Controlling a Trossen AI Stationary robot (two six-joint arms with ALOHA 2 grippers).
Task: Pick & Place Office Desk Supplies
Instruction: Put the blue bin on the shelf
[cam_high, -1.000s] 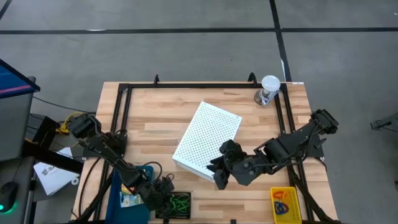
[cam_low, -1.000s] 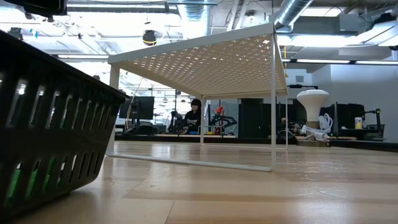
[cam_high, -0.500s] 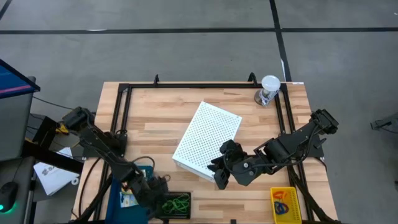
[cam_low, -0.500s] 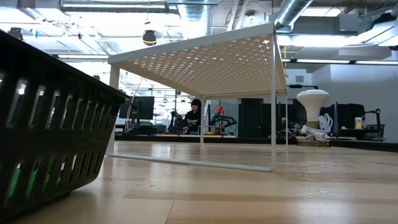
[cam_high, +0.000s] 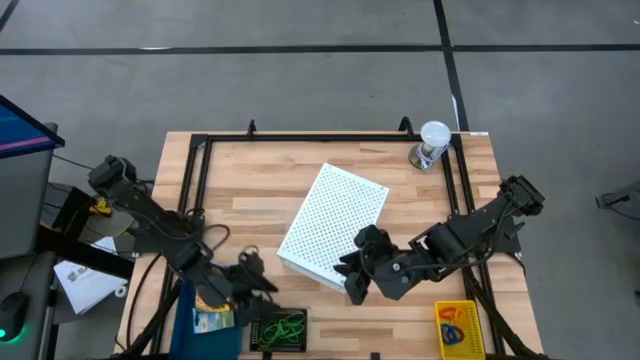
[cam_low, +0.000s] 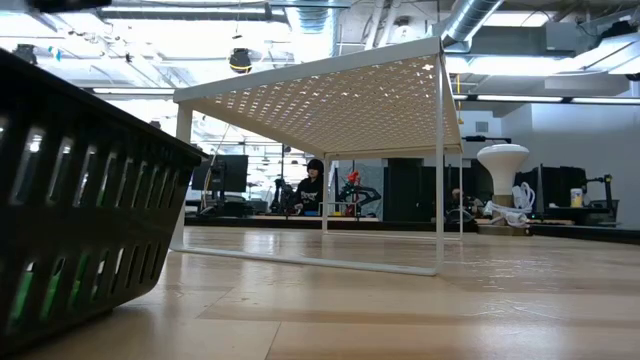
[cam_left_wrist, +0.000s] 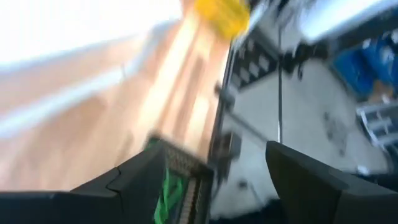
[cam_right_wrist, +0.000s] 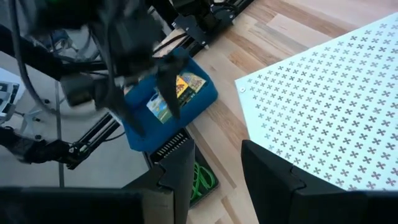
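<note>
Standing mid-table, perforated white box (cam_high: 333, 225) beside right claw (cam_high: 352, 283).

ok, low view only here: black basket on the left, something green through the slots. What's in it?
Observer: Green rubber bands lie in the black basket.
Operator: Left gripper?
Observer: The left gripper hangs beside the basket, towards the table's middle, jaws open and empty.
Operator: Right one?
Observer: The right gripper is at the near corner of the white perforated box, jaws open, holding nothing.
</note>
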